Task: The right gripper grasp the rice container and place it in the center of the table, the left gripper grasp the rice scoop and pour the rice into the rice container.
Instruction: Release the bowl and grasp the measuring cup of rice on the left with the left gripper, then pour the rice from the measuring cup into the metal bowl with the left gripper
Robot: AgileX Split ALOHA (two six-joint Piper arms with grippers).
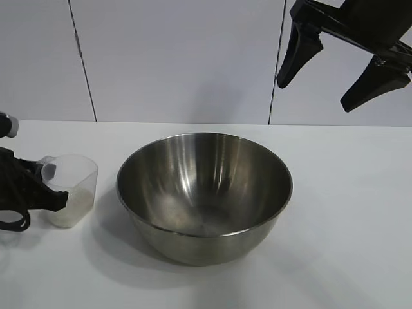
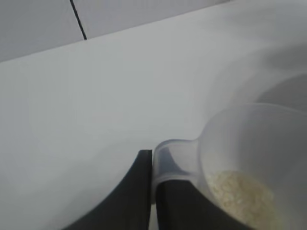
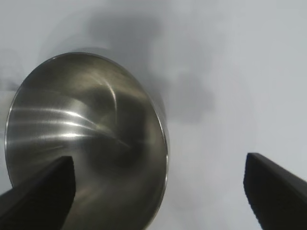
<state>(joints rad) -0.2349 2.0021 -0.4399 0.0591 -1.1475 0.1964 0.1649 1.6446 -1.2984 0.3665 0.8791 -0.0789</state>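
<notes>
The rice container [image 1: 204,193], a big shiny steel bowl, stands empty in the middle of the white table [image 1: 347,206]. To its left stands the rice scoop [image 1: 72,183], a frosted plastic cup with whitish rice [image 1: 67,211] in its bottom. My left gripper [image 1: 46,188] is low at the left edge, shut on the scoop's small handle [image 2: 170,160]; in the left wrist view both black fingers [image 2: 134,191] pinch it, and rice [image 2: 240,196] shows inside the cup. My right gripper [image 1: 344,71] hangs open high above the table's right side, over the bowl's [image 3: 86,139] rim, holding nothing.
White cabinet panels [image 1: 180,58] close off the back. Bare tabletop lies to the right of the bowl and in front of it. A narrow gap separates scoop and bowl.
</notes>
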